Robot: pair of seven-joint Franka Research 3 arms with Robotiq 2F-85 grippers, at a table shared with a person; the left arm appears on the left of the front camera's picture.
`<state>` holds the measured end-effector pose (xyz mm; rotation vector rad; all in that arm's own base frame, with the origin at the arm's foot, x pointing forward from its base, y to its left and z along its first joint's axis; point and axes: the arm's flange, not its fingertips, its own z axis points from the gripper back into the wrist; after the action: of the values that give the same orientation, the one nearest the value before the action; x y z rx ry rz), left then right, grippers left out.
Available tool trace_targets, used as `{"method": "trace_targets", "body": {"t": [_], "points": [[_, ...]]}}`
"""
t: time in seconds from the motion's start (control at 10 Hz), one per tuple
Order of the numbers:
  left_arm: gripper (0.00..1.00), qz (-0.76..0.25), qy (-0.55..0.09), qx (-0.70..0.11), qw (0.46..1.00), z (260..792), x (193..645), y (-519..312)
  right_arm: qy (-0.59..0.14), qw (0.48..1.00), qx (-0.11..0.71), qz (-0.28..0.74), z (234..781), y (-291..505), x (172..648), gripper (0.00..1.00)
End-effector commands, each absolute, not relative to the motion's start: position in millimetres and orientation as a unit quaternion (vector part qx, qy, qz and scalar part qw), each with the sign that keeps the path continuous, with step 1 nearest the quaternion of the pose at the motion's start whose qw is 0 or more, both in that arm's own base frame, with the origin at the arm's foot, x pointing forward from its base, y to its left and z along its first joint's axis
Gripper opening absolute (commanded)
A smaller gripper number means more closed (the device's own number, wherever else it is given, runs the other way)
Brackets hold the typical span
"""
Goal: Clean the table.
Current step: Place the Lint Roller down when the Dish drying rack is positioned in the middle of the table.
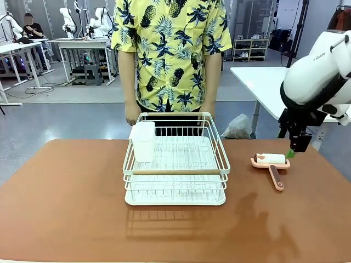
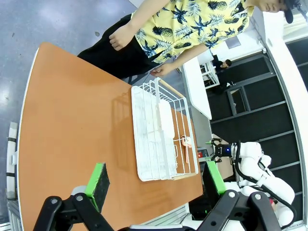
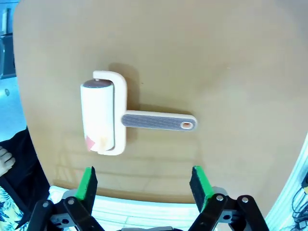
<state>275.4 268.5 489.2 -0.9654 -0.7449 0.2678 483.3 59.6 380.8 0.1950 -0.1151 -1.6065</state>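
Scanning left to right: the left end effector (image 2: 156, 185) hovers high off the surface's (image 1: 66, 208) left end, pads spread wide, nothing between them. Looks parked clear so it doesn't crowd the work area.

Centre: white wire dish rack (image 1: 175, 164) sits on the terracotta surface, near the far edge, right in front of the person (image 1: 170, 55), whose hands hang just behind its back rim. Inside the rack: one translucent white cup (image 1: 143, 141) standing in the left-rear corner; rest of the ribbed tray looks bare. My read is the rack is a drop-off spot, though nothing confirms that.

Right: lint roller (image 1: 270, 164) lies flat on the surface, well apart from the rack, white roll toward the far side, handle pointing toward the robot. The right end effector (image 3: 144, 185) hangs just above and beyond it, pads wide open, holding nothing, not touching the roller. Roller is the cleaning tool, so I judge the wiping itself isn't done. Handle is slim and flat on the surface, so a pinch would need care.
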Motion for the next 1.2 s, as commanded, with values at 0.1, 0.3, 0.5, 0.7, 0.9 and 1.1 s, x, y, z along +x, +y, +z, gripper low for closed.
{"method": "trace_targets", "body": {"t": [0.1, 0.3, 0.5, 0.7, 0.9, 1.1], "points": [[1.0, 0.119, -0.354, -0.454, 0.809, 490.1, 273.5, 269.7, -0.037, 0.697, 0.081, -0.711, 387.1, 60.0, 488.3, 1.0], [1.0, 0.119, -0.354, -0.454, 0.809, 490.1, 273.5, 269.7, -0.034, 0.691, 0.073, -0.718, 382.3, 58.7, 495.4, 1.0], [1.0, 0.119, -0.354, -0.454, 0.809, 490.1, 273.5, 269.7, -0.044, 0.693, 0.079, -0.715, 387.3, 59.9, 486.3, 1.0], [1.0, 0.119, -0.354, -0.454, 0.809, 490.1, 273.5, 269.7, -0.044, 0.693, 0.079, -0.715, 387.3, 59.9, 486.3, 1.0], [1.0, 0.119, -0.354, -0.454, 0.809, 490.1, 273.5, 269.7, -0.044, 0.693, 0.079, -0.715, 387.3, 59.9, 486.3, 1.0], [1.0, 0.119, -0.354, -0.454, 0.809, 490.1, 273.5, 269.7, -0.044, 0.693, 0.079, -0.715, 387.3, 59.9, 486.3, 1.0]]}}
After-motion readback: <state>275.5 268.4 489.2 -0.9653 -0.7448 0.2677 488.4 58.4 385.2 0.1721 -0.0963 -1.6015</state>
